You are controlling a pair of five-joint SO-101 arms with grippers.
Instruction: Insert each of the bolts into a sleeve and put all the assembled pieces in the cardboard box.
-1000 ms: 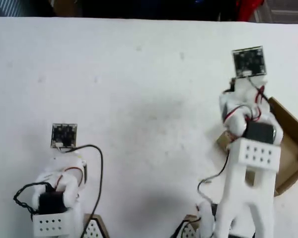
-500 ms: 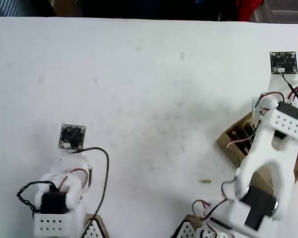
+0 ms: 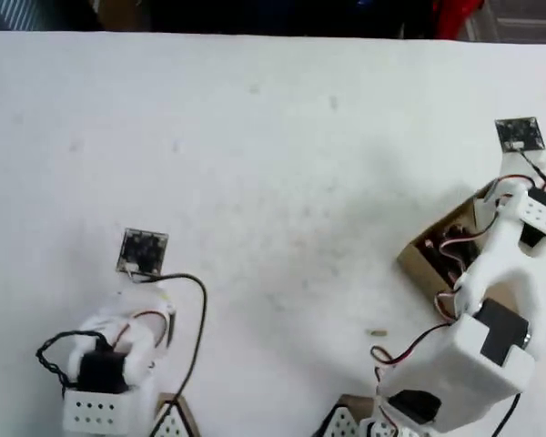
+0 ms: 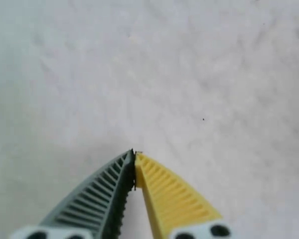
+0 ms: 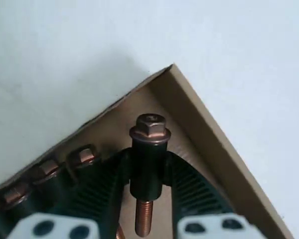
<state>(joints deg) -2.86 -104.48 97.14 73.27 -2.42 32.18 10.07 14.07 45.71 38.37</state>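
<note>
While the right gripper (image 5: 147,157) pinches the black sleeve (image 5: 147,174) with the bolt (image 5: 150,125) standing through it, the pair hangs over the cardboard box (image 5: 209,134), close to its corner wall, with other assembled pieces (image 5: 50,169) lying below and aside. Released here, it could clip the rim and roll onto the counter (image 5: 65,50). The left gripper (image 4: 134,157), pressed together and empty, hovers over the counter.

left gripper (image 4: 134,158) closed tip to tip; right gripper (image 5: 148,157) seemingly clamps a sleeved bolt (image 5: 150,130).
</note>
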